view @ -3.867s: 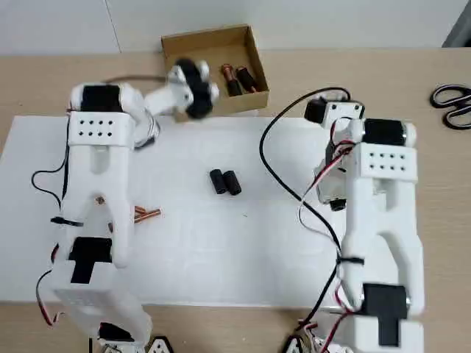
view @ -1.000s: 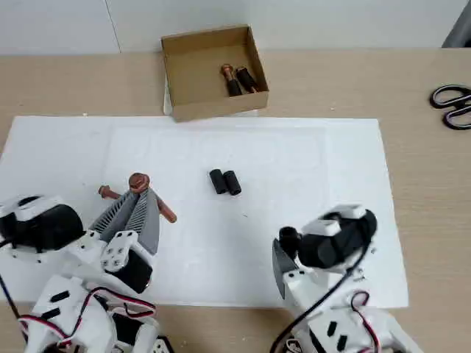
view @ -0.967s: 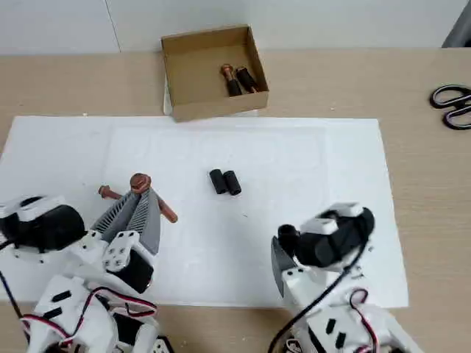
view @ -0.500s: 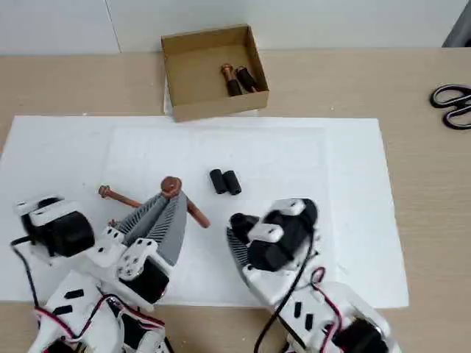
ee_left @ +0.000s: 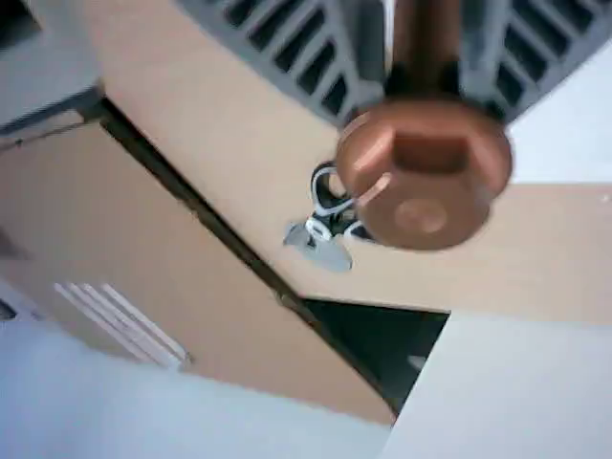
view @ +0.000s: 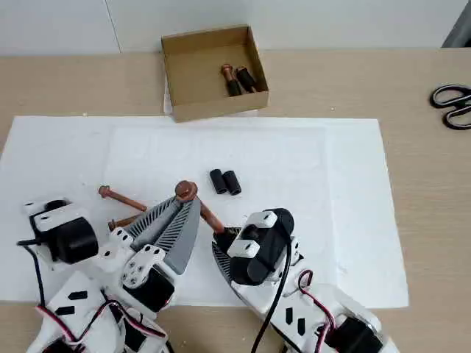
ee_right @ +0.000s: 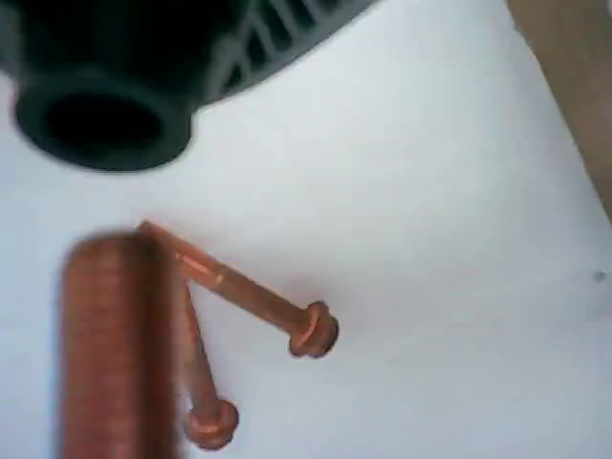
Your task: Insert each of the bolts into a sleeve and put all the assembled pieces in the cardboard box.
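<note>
Left gripper (view: 184, 202) pinched copper bolt (view: 186, 190) just under hex flange head; right gripper (view: 224, 247) clamped black sleeve (ee_right: 96, 117), threaded tip just beside.

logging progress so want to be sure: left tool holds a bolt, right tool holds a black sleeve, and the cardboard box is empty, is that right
Not quite. The cardboard box is not empty: the high view shows two assembled pieces lying in it. The rest stands: the left tool holds a bolt and the right tool holds a black sleeve.
</note>
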